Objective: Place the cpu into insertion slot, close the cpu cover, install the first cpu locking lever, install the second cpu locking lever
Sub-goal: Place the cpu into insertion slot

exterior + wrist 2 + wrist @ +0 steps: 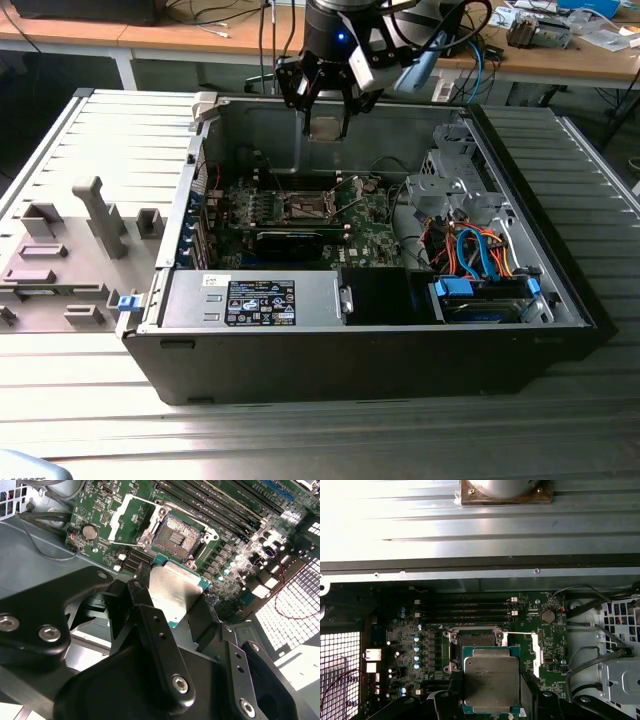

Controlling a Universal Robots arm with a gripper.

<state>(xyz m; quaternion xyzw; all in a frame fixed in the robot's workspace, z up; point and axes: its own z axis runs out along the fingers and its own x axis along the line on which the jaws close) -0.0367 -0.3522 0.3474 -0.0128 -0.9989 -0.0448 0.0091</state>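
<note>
The black pincer (pixel 171 599) is clamping the flat square cpu (pixel 176 586) by its edges, its dull silver top hanging above the dark, metal-rimmed insertion slot (pixel 179 534) in the green board (pixel 97 505).

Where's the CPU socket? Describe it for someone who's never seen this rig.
Inside the open black metal computer case, find the green circuit board on its floor. Near the board's middle sits the small square dark socket recess with a silvery rim, beside long black memory slots; it alone is square.
</note>
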